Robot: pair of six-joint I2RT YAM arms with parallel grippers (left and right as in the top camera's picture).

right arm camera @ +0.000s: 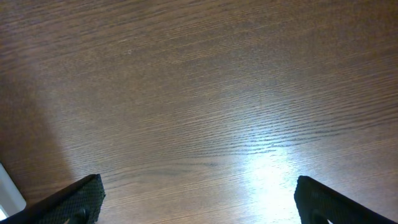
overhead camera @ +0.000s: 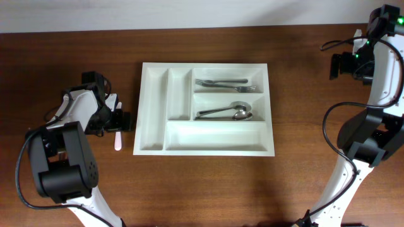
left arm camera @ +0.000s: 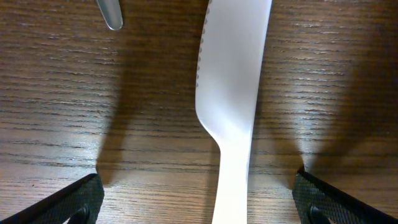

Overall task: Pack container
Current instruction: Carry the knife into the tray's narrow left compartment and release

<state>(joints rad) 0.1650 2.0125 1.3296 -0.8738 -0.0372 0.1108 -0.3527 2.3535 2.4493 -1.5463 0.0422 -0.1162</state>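
The white container (overhead camera: 153,107) lies at the table's middle. Its top right compartment holds forks (overhead camera: 221,83) and the one below holds spoons (overhead camera: 226,112). The other compartments are bare. A white plastic knife (overhead camera: 117,142) lies on the table left of the container. In the left wrist view the knife (left arm camera: 231,93) shows a serrated edge and runs between the jaws. My left gripper (overhead camera: 120,121) (left arm camera: 199,198) is open, low over the knife, not touching it. My right gripper (overhead camera: 339,66) (right arm camera: 199,199) is open and empty over bare wood at the far right.
A metal utensil tip (left arm camera: 111,15) lies just beyond the knife, to its left, in the left wrist view. A white edge (right arm camera: 7,193) shows at the left border of the right wrist view. The right arm's cables hang at the table's right side.
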